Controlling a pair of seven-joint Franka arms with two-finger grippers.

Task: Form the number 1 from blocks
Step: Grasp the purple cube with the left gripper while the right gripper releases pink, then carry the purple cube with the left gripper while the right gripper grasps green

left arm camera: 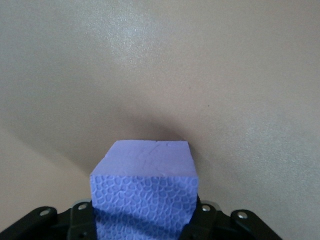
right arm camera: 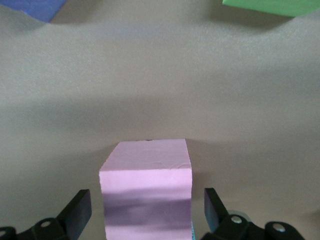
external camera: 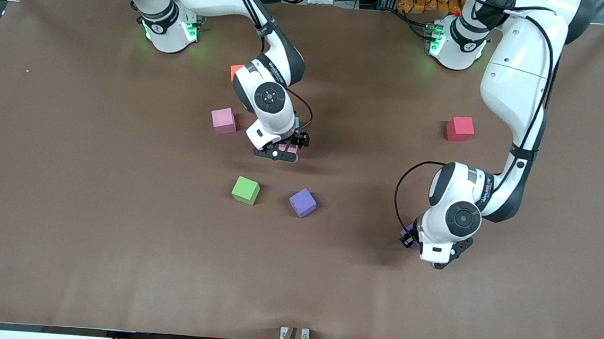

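Tabletop [external camera: 90, 240] notes for you: brown mat, with wide bare stretches along the edge nearest the front camera and toward the right arm's end. Blocks sit mostly mid-table.

Right gripper [external camera: 282, 151] is low over mid-table. Your right wrist view shows its fingers [right arm camera: 77, 212] standing apart on either side of a light pink block [right arm camera: 146, 187], with a visible gap on both sides; it has hold of nothing. The front view shows only a sliver of that block [external camera: 287, 148] under the hand.

Left gripper [external camera: 424, 247] is low toward the left arm's end of the table. Your left wrist view shows its fingers [left arm camera: 82, 220] pressed against the sides of a blue-violet block [left arm camera: 145, 192], clamped on it. The front view hides nearly all of that block behind the wrist.

Loose blocks, front view:
- pink block [external camera: 223, 120], near the right gripper, toward the right arm's end.
- green block [external camera: 246, 190] and purple block [external camera: 302, 202], near each other but apart, nearer the front camera than the right gripper. The right wrist view catches only their corners.
- red block [external camera: 460, 128], alone, toward the left arm's end.
- orange block [external camera: 236, 71], mostly hidden by the right arm.
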